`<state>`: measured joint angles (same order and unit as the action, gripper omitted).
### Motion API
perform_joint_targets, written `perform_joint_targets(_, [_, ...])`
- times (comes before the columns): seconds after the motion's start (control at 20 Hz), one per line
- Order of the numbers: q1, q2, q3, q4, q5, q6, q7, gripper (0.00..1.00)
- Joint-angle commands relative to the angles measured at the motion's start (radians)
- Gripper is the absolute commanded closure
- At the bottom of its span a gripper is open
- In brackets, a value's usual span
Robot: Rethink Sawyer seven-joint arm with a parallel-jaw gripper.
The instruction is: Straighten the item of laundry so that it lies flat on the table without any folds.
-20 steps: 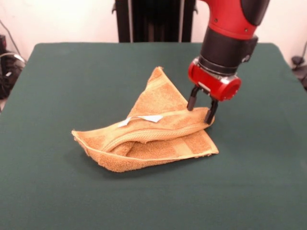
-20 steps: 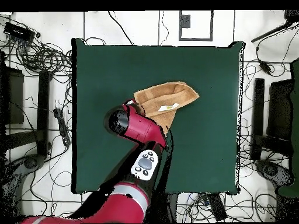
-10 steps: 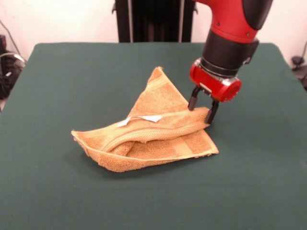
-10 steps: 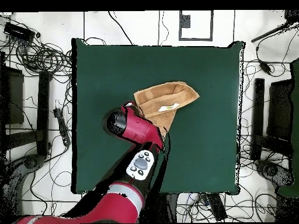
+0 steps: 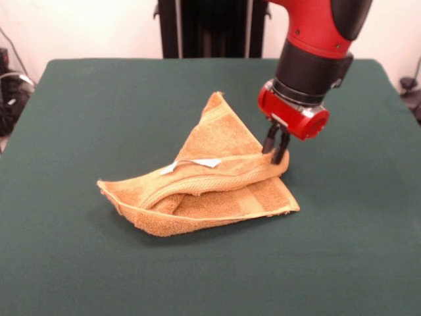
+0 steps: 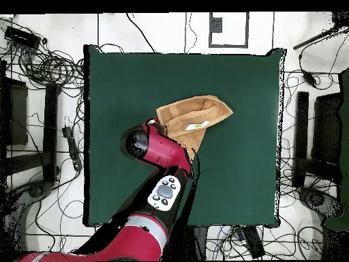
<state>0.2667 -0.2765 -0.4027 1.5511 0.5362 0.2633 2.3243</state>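
Observation:
The orange-tan towel (image 5: 210, 181) lies folded and crumpled in the middle of the dark green table (image 5: 99, 105). A top layer is doubled over along a rolled fold, and a white tag (image 5: 197, 163) shows on it. One corner points toward the far side. My gripper (image 5: 277, 150) is shut on the towel's folded edge at its right end, low over the table. In the overhead view the towel (image 6: 194, 117) shows just above the red arm (image 6: 160, 150), which hides the gripper there.
Wide green table surface surrounds the towel on all sides. Cables and equipment (image 6: 41, 61) lie on the floor around the table in the overhead view. The black pedestal (image 5: 210, 26) stands at the table's far side.
The gripper's fingers, spread open astride the towel's right edge a second ago, have closed together on that edge. The towel has barely moved.

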Motion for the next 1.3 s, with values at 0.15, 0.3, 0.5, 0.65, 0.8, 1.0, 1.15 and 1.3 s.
perform_joint_targets(0.15, [0.019,0.015,0.042,-0.018,0.018,0.1,0.192,1.0])
perform_joint_targets(0.3, [0.029,0.019,0.027,-0.019,0.013,0.098,0.193,1.0])
perform_joint_targets(0.5, [0.04,0.028,0.011,-0.013,0.015,0.066,0.2,1.0])
perform_joint_targets(0.65, [0.026,-0.006,0.015,-0.005,0.005,0.094,0.181,1.0])
perform_joint_targets(0.8, [0.027,-0.083,-0.033,0.0,-0.037,0.197,0.14,1.0])
perform_joint_targets(1.0, [0.003,-0.168,-0.049,-0.01,-0.094,0.333,0.077,1.0])
perform_joint_targets(1.15, [-0.022,-0.205,-0.042,-0.004,-0.13,0.374,0.049,1.0])
perform_joint_targets(1.3, [-0.039,-0.239,-0.035,0.008,-0.164,0.401,0.031,1.0])
